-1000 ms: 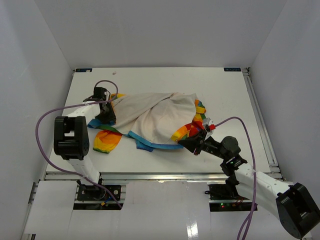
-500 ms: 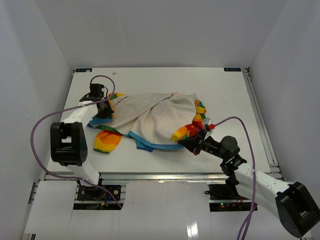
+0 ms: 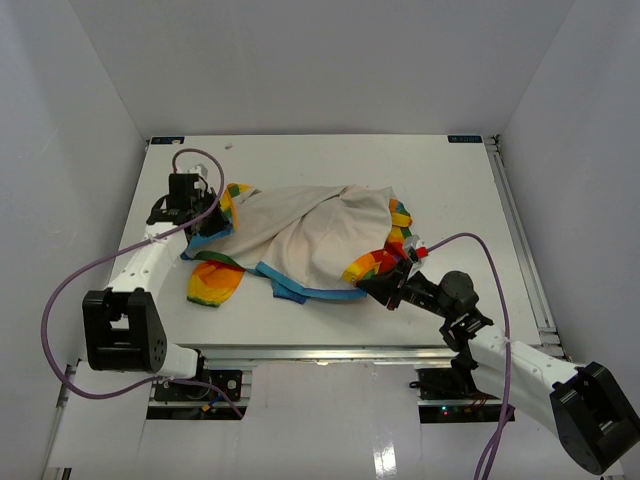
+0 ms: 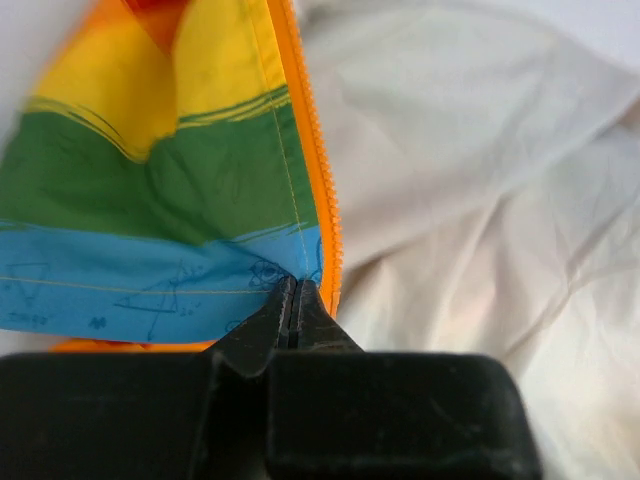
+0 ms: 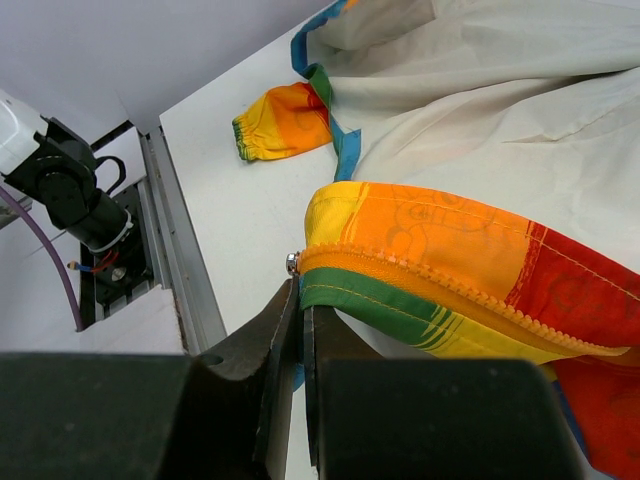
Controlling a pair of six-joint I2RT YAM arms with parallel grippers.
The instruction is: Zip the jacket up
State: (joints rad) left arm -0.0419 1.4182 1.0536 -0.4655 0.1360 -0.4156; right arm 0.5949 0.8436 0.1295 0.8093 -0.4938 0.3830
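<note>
The jacket (image 3: 300, 235) lies open on the white table, cream lining up, with rainbow edges and blue trim showing. My left gripper (image 3: 208, 215) is at its far-left corner. In the left wrist view the gripper (image 4: 293, 285) is shut on the blue band of the jacket (image 4: 200, 170), right beside the orange zipper teeth (image 4: 322, 180). My right gripper (image 3: 387, 284) is at the jacket's near-right corner. In the right wrist view the gripper (image 5: 302, 292) is shut on the green edge just under the orange zipper tape (image 5: 440, 285), lifting that corner off the table.
A rainbow sleeve (image 3: 215, 283) with its cuff (image 5: 280, 120) lies at the near left. The table's metal front rail (image 3: 320, 352) and white walls enclose the space. Purple cables (image 3: 75, 290) loop off both arms. An arm base (image 5: 70, 190) sits beyond the rail.
My left gripper has shut on the jacket's left corner and shifted back and left, its elbow swinging toward the near edge. The right arm has held still.
</note>
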